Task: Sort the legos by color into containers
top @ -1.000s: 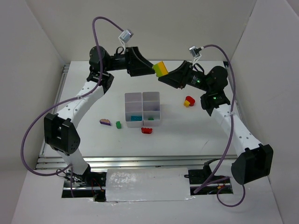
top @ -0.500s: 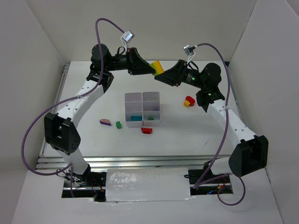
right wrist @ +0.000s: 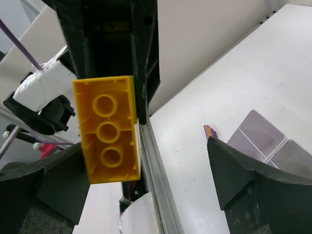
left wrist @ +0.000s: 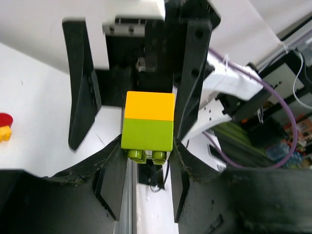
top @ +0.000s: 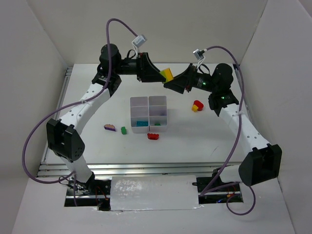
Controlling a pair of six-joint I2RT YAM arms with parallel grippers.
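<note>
A lego made of a yellow and a green brick hangs high over the far side of the table. My left gripper is shut on its green end. The right gripper faces it with jaws wide open, its fingers standing clear on one side; the yellow underside shows left of the middle in its wrist view. The white containers stand mid-table, with a teal lego in the near row. A red lego, a green one and a purple-orange one lie on the table.
A red-and-yellow lego lies right of the containers, under the right arm. White walls close in the back and both sides. A metal rail runs along the near edge.
The right gripper held the yellow-and-green lego a second ago with the left open beside it. The left closed on it, then the right let go and opened wide.
</note>
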